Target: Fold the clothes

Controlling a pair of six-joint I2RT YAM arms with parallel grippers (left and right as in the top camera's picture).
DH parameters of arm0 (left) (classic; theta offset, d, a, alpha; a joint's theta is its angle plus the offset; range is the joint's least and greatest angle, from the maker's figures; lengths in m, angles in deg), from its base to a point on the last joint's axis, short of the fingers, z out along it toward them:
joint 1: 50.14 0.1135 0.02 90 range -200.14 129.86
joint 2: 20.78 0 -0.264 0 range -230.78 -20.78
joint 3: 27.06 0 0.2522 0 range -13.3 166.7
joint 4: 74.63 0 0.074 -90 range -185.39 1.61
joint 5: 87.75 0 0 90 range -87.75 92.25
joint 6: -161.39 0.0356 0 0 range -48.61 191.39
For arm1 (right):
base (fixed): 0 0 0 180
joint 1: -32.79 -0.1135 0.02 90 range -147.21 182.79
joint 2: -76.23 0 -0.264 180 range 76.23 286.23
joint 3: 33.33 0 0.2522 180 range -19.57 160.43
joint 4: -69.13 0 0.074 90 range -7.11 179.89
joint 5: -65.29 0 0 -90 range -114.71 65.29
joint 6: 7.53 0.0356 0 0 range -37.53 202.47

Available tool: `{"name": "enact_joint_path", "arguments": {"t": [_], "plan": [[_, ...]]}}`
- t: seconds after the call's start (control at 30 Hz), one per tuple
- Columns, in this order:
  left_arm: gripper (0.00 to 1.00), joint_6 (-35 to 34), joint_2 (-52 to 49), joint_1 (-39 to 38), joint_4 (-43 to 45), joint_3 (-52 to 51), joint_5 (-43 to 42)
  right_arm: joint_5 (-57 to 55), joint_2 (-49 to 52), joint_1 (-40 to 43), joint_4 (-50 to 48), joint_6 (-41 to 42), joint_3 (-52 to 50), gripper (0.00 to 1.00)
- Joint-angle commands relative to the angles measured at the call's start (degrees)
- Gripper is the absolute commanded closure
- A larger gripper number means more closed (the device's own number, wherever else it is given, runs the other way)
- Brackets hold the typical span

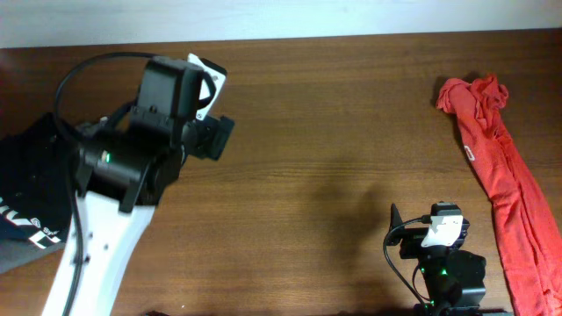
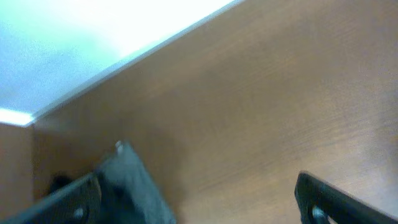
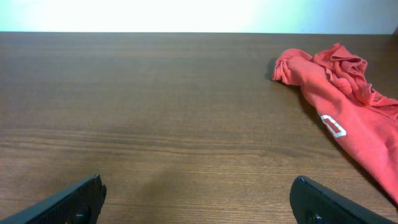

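Observation:
Clothes lie on the wooden table. A pile of dark and grey clothes with small white marks sits folded at the far left edge. A red garment (image 1: 500,167) with a small white logo stretches crumpled along the right side; the right wrist view shows the red garment (image 3: 348,118) at upper right. My left gripper (image 1: 211,132) hovers right of the pile, open and holding nothing. In the blurred left wrist view the left gripper (image 2: 199,208) has a dark cloth corner (image 2: 134,186) beside its left finger. My right gripper (image 3: 196,205) is open over bare wood, left of the red garment.
The table's far edge (image 1: 351,35) meets a pale wall. The left arm's white base (image 1: 88,263) rises from the front left. The right arm (image 1: 443,263) sits low at the front edge, right of centre. Bare wood (image 1: 334,132) lies between the pile and the red garment.

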Motion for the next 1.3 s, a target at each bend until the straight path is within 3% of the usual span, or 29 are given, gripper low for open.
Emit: {"name": "enact_joint_path", "arguments": {"t": [0.0,0.2,0.37,0.8,0.97,1.27], "plan": [[0.01,-0.8,7.3,1.2,8.0,-9.7,3.4,0.3,-0.5,0.4,-0.2,0.2,-0.5,0.01],[0.01,-1.0,19.7,7.3,30.3,-33.0,-3.3,0.3,-0.5,0.4,-0.2,0.2,-0.5,0.01],[0.01,-4.7,29.5,13.9,38.0,-48.1,-9.3,0.3,-0.5,0.4,-0.2,0.2,-0.5,0.01],[0.01,-4.8,59.8,17.0,44.9,-74.6,-8.7,0.3,-0.5,0.4,-0.2,0.2,-0.5,0.01],[0.01,-4.8,68.0,17.0,49.2,-82.2,-8.6,0.3,-0.5,0.4,-0.2,0.2,-0.5,0.01],[0.01,-4.8,79.1,17.0,49.2,-90.7,-8.6,0.3,-0.5,0.4,-0.2,0.2,-0.5,0.01]]}}
